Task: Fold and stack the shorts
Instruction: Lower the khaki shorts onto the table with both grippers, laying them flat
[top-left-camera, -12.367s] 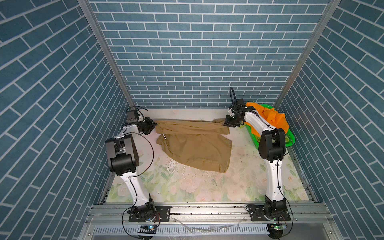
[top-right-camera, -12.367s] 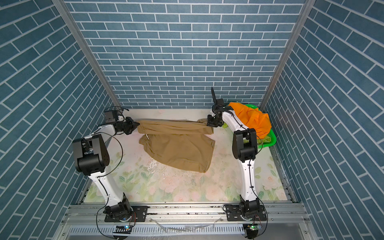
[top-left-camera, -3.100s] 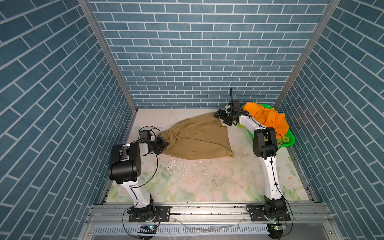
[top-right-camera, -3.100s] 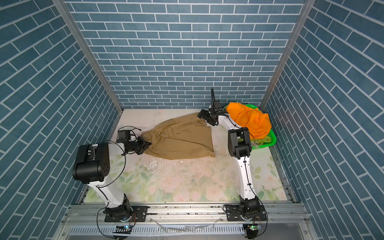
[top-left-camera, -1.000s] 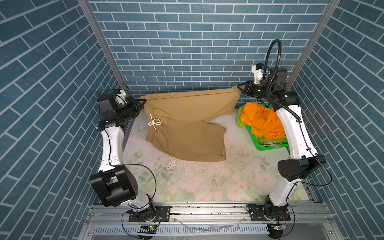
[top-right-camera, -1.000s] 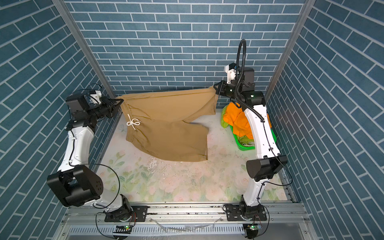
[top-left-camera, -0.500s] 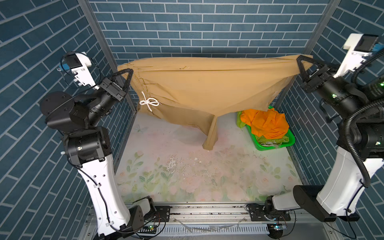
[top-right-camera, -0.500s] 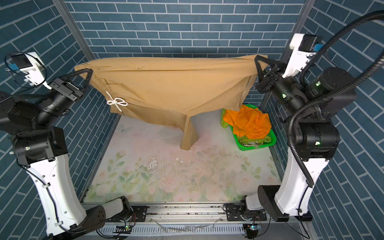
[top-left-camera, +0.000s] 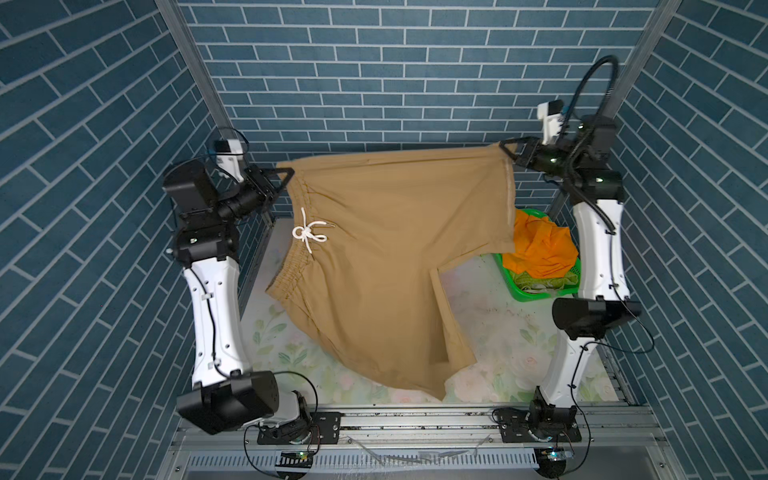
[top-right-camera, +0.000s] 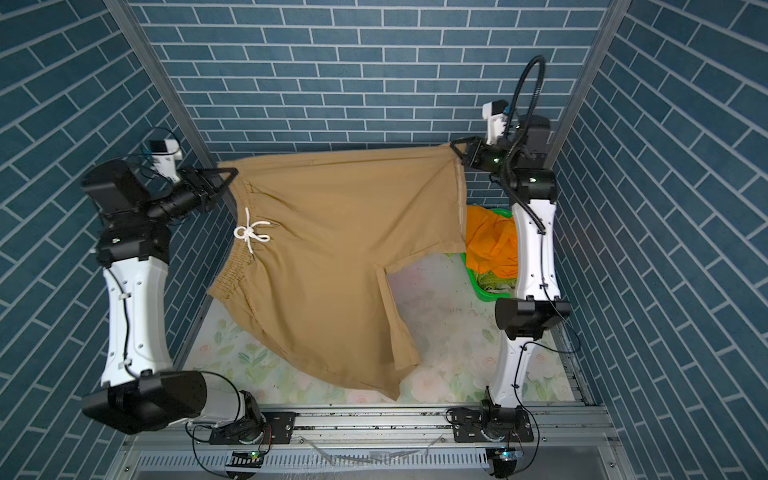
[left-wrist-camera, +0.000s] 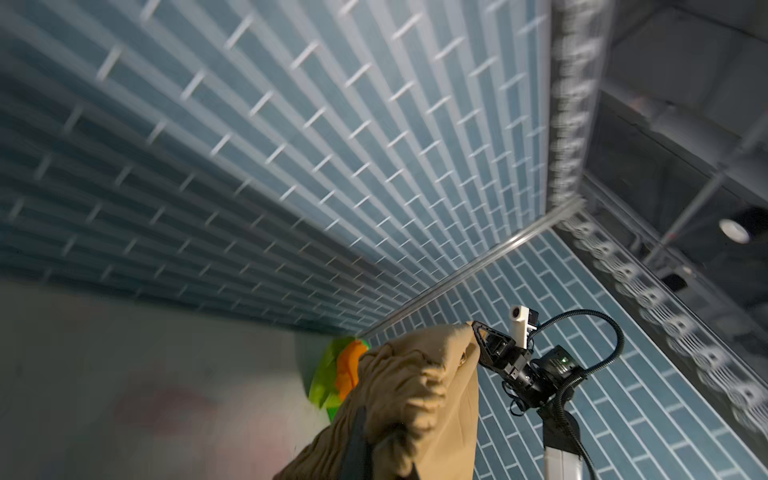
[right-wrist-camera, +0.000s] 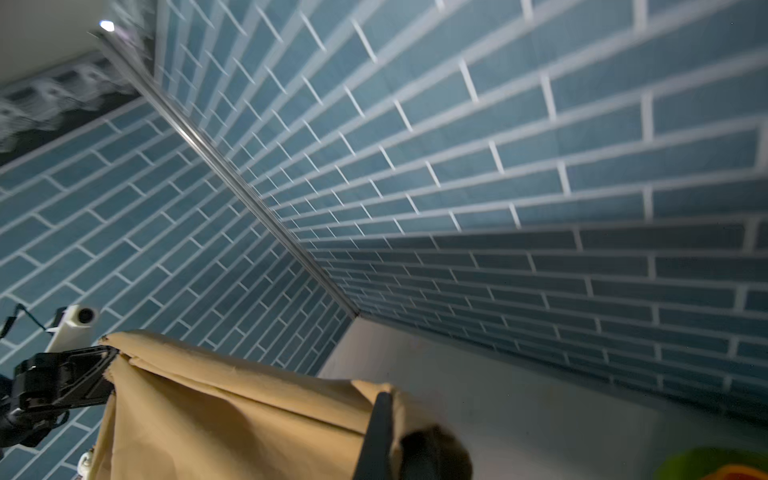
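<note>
Raised from the table (top-left-camera: 490, 320) a second ago, the tan shorts (top-left-camera: 386, 257) are held stretched above its middle, pinched by the closed left gripper (top-left-camera: 286, 175) and right gripper (top-left-camera: 505, 148); smoothing for folding likely follows.

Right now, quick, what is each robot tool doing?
Left tool: closed, holding the tan shorts at a waistband corner.
Right tool: closed, holding the same shorts at a leg hem corner.

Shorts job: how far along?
Done: nothing folded or stacked. In hand: tan shorts hang spread aloft, left end effector shut on the waistband corner, right end effector on a leg hem. To do: fold them, then orange shorts and lime green shorts, bunched in the green basket.
</note>
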